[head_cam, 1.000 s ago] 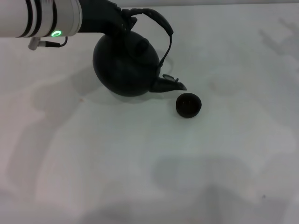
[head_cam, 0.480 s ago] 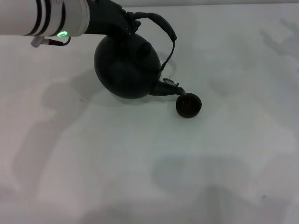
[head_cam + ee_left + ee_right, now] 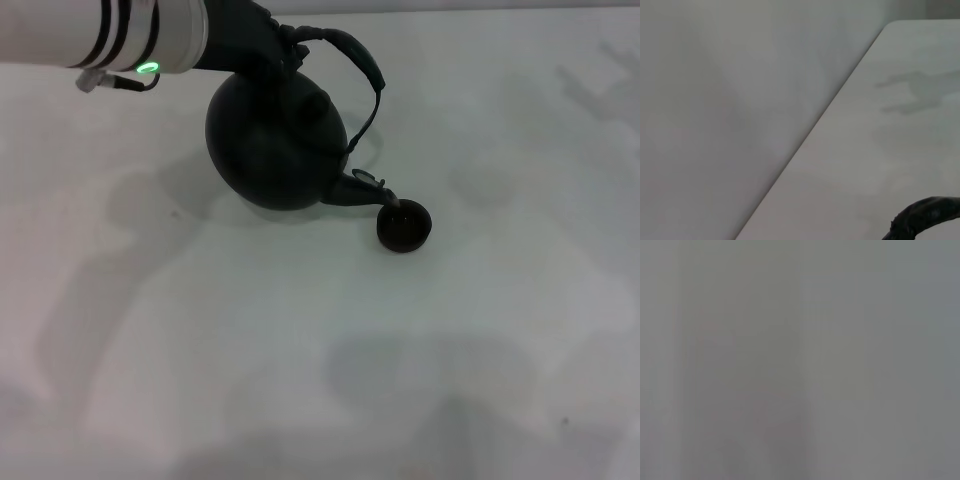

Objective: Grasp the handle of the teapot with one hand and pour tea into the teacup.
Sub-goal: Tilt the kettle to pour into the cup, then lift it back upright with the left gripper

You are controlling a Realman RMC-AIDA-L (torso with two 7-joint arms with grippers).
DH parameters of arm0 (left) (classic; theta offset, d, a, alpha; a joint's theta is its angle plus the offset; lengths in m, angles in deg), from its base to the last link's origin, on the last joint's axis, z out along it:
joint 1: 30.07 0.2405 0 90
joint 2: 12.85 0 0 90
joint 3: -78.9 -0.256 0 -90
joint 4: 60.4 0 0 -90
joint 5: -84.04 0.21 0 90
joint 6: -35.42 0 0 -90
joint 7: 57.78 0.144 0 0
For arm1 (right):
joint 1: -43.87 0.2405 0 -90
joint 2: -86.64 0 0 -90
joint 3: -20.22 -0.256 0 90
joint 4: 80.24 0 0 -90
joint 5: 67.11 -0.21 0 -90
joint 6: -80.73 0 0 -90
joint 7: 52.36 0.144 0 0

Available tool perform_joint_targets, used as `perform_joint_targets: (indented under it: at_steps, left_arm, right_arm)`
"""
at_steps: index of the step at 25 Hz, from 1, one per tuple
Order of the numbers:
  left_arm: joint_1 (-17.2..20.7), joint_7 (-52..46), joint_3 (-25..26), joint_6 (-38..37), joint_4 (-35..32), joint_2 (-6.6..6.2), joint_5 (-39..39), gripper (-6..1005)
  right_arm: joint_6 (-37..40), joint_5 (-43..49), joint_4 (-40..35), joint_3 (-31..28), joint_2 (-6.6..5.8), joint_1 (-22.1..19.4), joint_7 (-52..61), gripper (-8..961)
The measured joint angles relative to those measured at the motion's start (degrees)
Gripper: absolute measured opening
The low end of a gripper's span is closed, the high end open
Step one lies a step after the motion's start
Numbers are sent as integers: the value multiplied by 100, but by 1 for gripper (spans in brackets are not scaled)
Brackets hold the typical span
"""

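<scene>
The teapot [image 3: 275, 140] has tipped further, left hand [image 3: 262, 52] gripping its handle [image 3: 355, 60], spout over the teacup [image 3: 403, 225] at four o'clock.

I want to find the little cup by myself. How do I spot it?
Find the big round black teapot on the white table. Follow its spout down to the tip. The cup sits right there: tiny, dark, round, with no handle.

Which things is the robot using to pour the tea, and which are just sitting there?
For the job:
- teapot, tipped toward the cup
- handle, held by the left gripper
- teacup, under the spout

Just there:
- white table, nothing else lies on it
</scene>
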Motion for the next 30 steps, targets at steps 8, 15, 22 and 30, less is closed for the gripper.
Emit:
perform_joint_targets:
  at_steps: [8, 15, 22, 30]
  left_arm:
    - [-179, -173, -192, -61, -20, 0, 403, 153]
    - [-375, -278, -286, -151, -28, 2, 602, 154]
    - [-526, -283, -326, -231, -24, 8, 719, 153]
    - [-679, -289, -437, -372, -27, 9, 851, 148]
  right_arm:
    - [5, 12, 22, 12, 8, 4, 4, 844]
    - [18, 12, 14, 14, 2, 20, 3, 844]
    - [31, -1, 9, 9, 0, 14, -7, 844]
    - [46, -2, -8, 0, -3, 25, -29, 844]
